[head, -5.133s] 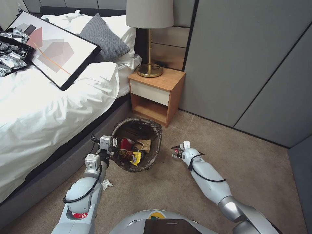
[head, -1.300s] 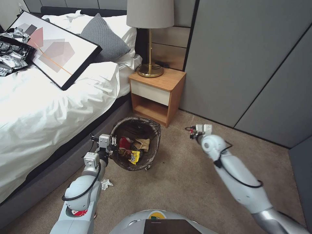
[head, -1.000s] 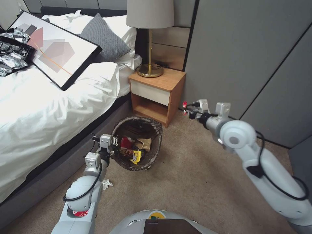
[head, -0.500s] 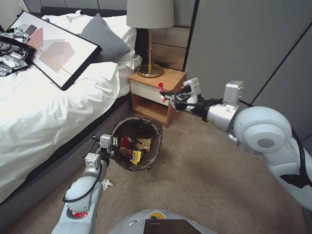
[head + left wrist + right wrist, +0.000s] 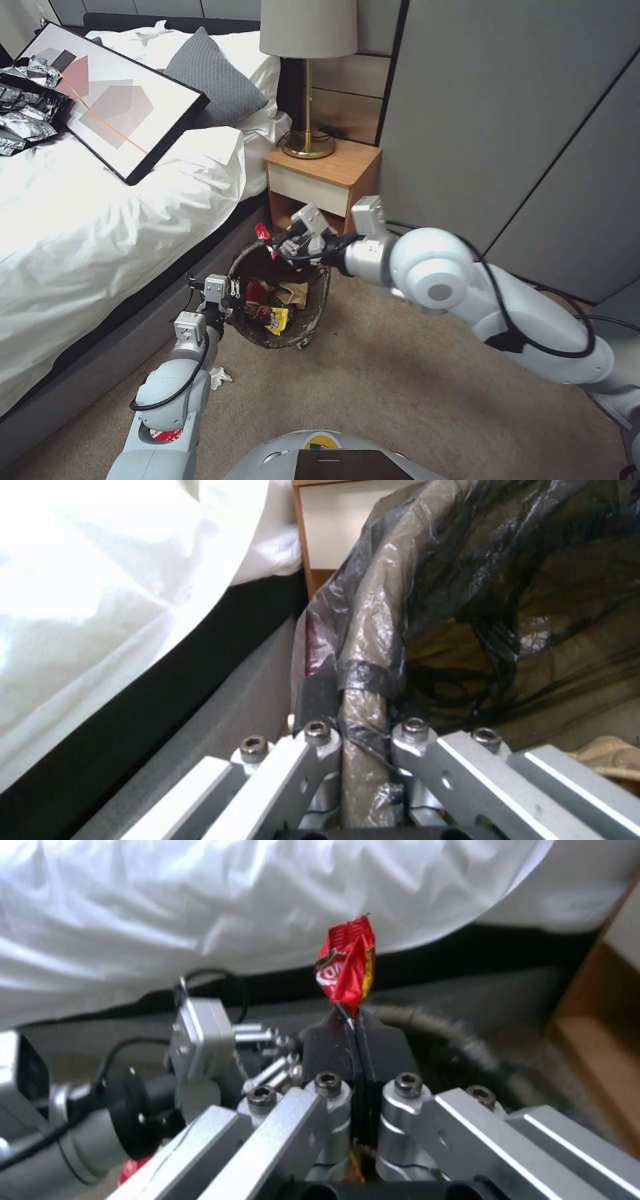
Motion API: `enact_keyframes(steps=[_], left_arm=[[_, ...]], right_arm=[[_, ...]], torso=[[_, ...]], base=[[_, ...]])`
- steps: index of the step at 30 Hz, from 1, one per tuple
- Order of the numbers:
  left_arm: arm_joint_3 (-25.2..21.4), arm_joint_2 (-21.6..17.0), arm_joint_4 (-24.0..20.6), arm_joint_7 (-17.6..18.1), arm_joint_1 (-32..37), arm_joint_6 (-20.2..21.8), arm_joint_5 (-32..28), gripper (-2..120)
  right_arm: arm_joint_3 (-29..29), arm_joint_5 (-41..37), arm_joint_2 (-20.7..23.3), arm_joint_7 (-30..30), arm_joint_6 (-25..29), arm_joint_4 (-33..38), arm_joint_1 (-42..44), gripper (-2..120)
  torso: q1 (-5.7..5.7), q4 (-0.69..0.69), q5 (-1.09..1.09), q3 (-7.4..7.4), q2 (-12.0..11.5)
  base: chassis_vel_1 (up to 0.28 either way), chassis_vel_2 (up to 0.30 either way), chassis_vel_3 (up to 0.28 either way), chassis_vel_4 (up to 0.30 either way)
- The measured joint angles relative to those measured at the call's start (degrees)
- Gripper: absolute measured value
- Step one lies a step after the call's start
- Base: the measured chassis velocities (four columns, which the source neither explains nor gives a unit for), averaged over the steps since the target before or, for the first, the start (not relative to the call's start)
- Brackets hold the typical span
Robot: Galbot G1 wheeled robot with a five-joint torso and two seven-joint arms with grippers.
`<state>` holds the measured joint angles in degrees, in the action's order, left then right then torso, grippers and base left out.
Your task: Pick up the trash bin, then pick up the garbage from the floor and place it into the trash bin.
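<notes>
The trash bin [image 5: 319,303], lined with a dark see-through bag, stands tilted beside the bed. My left gripper [image 5: 230,293] is shut on its near-left rim; in the left wrist view the left gripper [image 5: 363,730] pinches the bag-covered rim [image 5: 373,630]. Inside lie garbage pieces: a red packet [image 5: 257,292], a brown paper bag [image 5: 295,293] and a yellow wrapper [image 5: 279,321]. My right gripper [image 5: 272,245] hovers over the bin's far rim, shut on a small red-and-white packet [image 5: 262,232]. The right wrist view shows that packet [image 5: 347,970] sticking up from the right gripper [image 5: 360,1050].
The bed [image 5: 100,220] with a grey base runs along the left. A wooden nightstand [image 5: 320,187] with a lamp [image 5: 307,80] stands just behind the bin. A crumpled white scrap [image 5: 219,378] lies on the carpet by my left arm. Grey wall panels [image 5: 507,133] are to the right.
My right arm has risen from the floor and swung left with the red packet, from beside the nightstand to above the bin's far rim. The left gripper and bin have stayed put.
</notes>
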<state>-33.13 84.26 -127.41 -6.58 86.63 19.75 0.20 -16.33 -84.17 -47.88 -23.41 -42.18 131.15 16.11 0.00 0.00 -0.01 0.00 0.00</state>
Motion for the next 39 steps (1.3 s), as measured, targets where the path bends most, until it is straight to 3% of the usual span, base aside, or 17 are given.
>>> enact_keyframes(steps=[2,9,27,39], left_arm=[[-0.14,0.05,0.00,-0.01,-0.13,-0.03,-0.14,2],[-0.47,0.07,0.14,-0.01,-0.46,-0.05,-0.42,2],[-0.55,0.51,0.55,-0.02,-0.66,-0.17,-0.65,2],[-0.66,0.69,0.82,0.01,-0.65,-0.44,-0.43,2]], right_arm=[[-5.62,1.36,-1.95,-0.88,0.02,-2.54,-1.43,0],[-11.63,3.47,-4.47,-2.84,0.04,-6.30,-0.65,0],[-16.91,11.14,-8.49,-0.83,0.05,-20.07,2.83,1],[-16.05,12.91,-10.15,0.90,3.75,-22.85,3.38,41]], torso=[[0.00,0.00,0.00,0.00,0.00],[0.00,0.00,0.01,0.00,0.00],[0.00,0.00,0.01,0.00,0.00],[0.00,0.00,0.01,0.00,0.00]], base=[[0.000,0.000,0.000,0.000],[0.000,0.000,0.000,0.000],[0.000,0.000,0.000,0.000],[0.000,0.000,0.000,0.000]])
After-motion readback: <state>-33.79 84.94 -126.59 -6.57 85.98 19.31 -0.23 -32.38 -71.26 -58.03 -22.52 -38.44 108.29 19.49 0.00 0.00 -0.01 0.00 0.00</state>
